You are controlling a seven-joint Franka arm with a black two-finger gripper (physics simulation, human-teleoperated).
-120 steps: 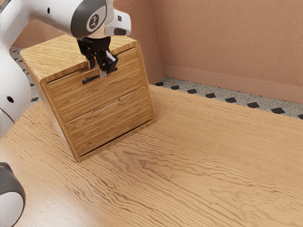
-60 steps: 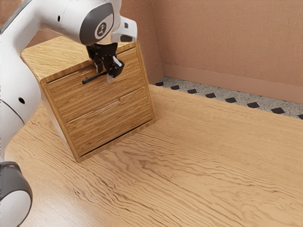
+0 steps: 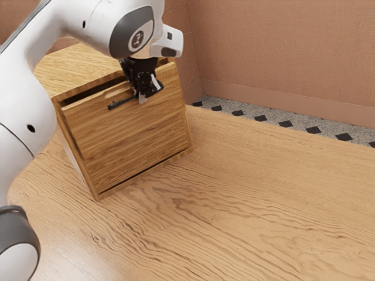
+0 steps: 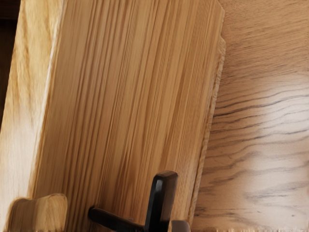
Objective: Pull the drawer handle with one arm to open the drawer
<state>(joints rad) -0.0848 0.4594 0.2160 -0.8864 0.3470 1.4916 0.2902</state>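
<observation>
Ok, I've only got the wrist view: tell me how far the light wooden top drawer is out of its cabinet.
Observer: Partly out. The light wooden top drawer juts forward of the wooden cabinet, with a dark gap behind its front's upper edge.
Operator: Now report the grip.
Observer: The black two-finger gripper is shut on the thin black bar handle, toward its end on the exterior view's right.

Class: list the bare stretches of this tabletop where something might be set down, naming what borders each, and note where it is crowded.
Free: the wide table from the cabinet to the exterior view's right and lower edges. Crowded: the pulled-out drawer, where the gripper is shut on the handle, and the view's left, taken by the arm.
</observation>
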